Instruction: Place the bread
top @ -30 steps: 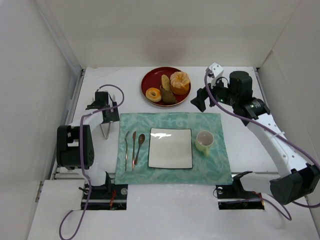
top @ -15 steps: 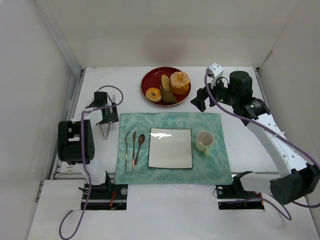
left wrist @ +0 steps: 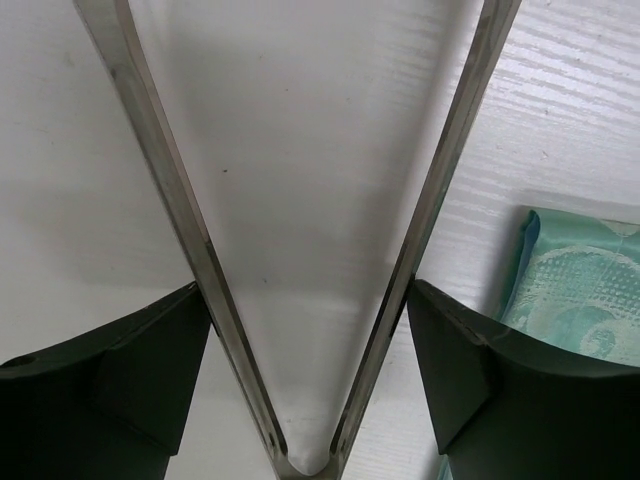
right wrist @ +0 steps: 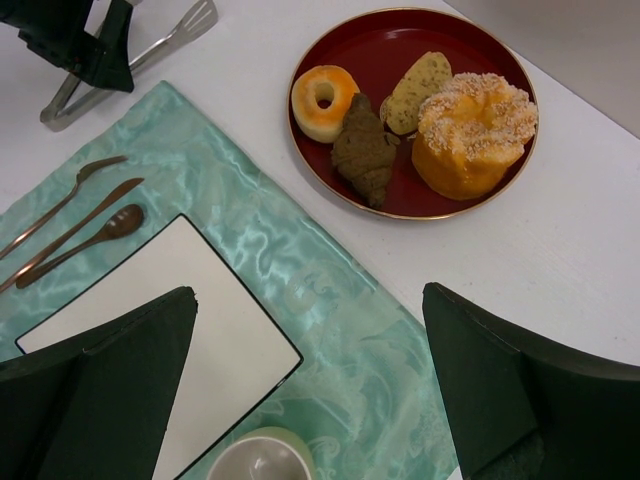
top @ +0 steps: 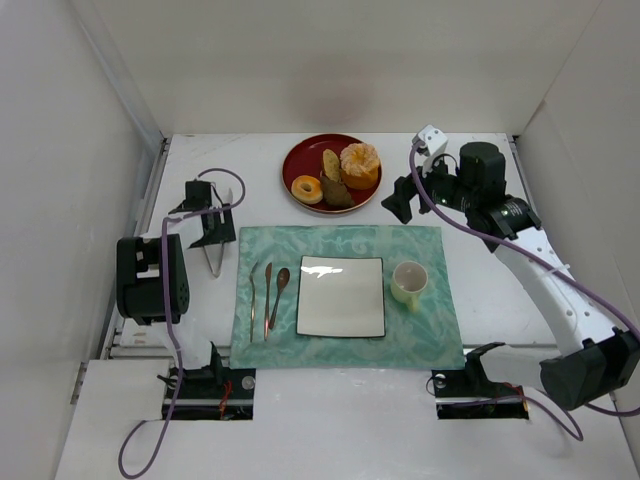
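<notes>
While the left gripper (left wrist: 305, 300) straddles the tongs (left wrist: 172, 190) left of the mat (right wrist: 330, 270), jaws apart, a firm clamp cannot be told. If squeezed off-centre, the tongs could be twisted loose. The bread (right wrist: 330, 122) is crowded by a brown pastry (right wrist: 365, 150) on the red plate (right wrist: 360, 45) beyond the mat, so the pastry could be nudged. The right gripper (right wrist: 308, 290) is held open, empty.

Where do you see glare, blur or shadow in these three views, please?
Top external view: a white glare patch on the far edge of the square plate, otherwise even light. Left wrist view: the tongs gleam, the dark jaws beside them slightly soft. Right wrist view: the bread and red plate sharp, its own jaws blurred.
</notes>
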Robot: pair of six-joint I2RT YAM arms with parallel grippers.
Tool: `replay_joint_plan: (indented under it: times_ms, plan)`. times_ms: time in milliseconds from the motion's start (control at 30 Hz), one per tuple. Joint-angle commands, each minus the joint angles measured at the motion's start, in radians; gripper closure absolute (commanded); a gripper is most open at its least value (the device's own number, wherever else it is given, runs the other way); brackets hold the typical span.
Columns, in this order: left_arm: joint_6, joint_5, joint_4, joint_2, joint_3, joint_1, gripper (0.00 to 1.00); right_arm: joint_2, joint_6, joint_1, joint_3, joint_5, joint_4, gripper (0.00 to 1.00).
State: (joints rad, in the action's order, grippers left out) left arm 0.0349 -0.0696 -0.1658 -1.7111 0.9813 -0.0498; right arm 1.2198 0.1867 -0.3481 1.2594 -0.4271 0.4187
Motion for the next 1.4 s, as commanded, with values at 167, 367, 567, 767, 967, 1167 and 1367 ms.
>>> replay_joint_plan:
  times_ms: [167,367,567,767,967,1167,1367]
  plan:
    - [-0.023,0.054,-0.046,-0.051,0.022,-0.015,0.36,-0.042,-0.001,-0.003,0.003,-0.001,-0.029,0.00]
    - [-0.023,0.065,-0.046,-0.019,0.033,-0.015,0.49,-0.042,-0.001,-0.003,0.003,-0.001,-0.029,0.00]
    - [-0.004,0.105,-0.055,0.112,0.051,-0.015,0.50,-0.042,-0.001,-0.003,0.003,-0.001,-0.029,0.00]
    - [0.028,0.163,-0.092,0.261,0.105,0.017,0.50,-0.042,-0.001,-0.003,-0.006,-0.001,-0.029,0.00]
    - [0.028,0.186,-0.143,0.355,0.181,0.068,0.52,-0.032,-0.001,-0.003,-0.006,-0.001,-0.029,0.00]
    - [0.049,0.257,-0.208,0.377,0.289,0.146,0.52,-0.032,-0.001,-0.003,-0.006,0.008,-0.029,0.00]
    - [0.080,0.361,-0.241,0.306,0.419,0.280,0.52,-0.032,-0.001,-0.003,-0.006,0.008,-0.029,0.00]
